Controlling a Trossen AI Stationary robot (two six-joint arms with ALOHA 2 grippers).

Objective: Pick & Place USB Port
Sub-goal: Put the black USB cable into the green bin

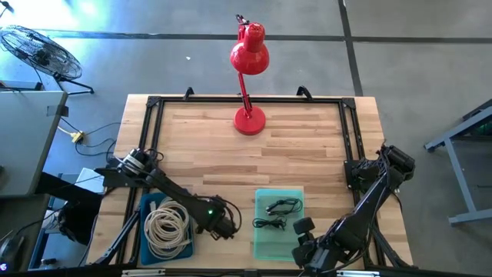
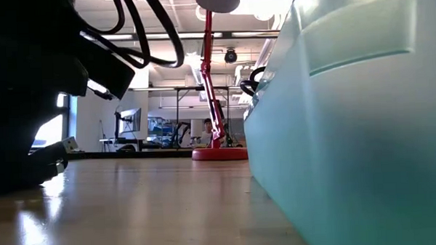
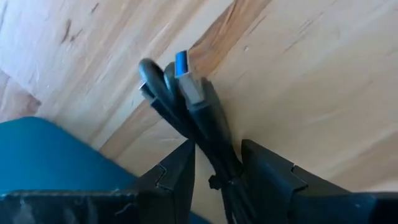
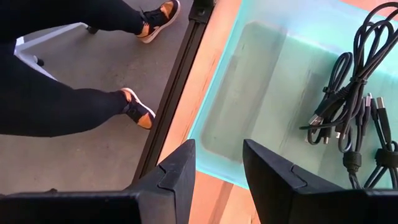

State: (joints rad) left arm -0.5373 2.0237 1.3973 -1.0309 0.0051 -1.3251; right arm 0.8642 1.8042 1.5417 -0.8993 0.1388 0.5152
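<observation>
Centrally, red lamp [image 1: 250, 58] on wooden table [image 1: 307, 146]

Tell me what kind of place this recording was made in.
Probably a robotics lab or workshop: a wooden workbench with a black frame on a bare concrete floor, a floor fan beside it, and more benches and screens across the open room behind.

Wood table [image 1: 307, 154] smooth; tray [image 4: 261, 74] prob. translucent plastic.

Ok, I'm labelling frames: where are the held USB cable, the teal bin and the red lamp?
USB cable [image 3: 194, 99], left wrist view, grey plug shell.
Teal bin [image 1: 261, 245], high view, bare floor.
Red lamp [image 1: 250, 121], high view, round base.
</observation>
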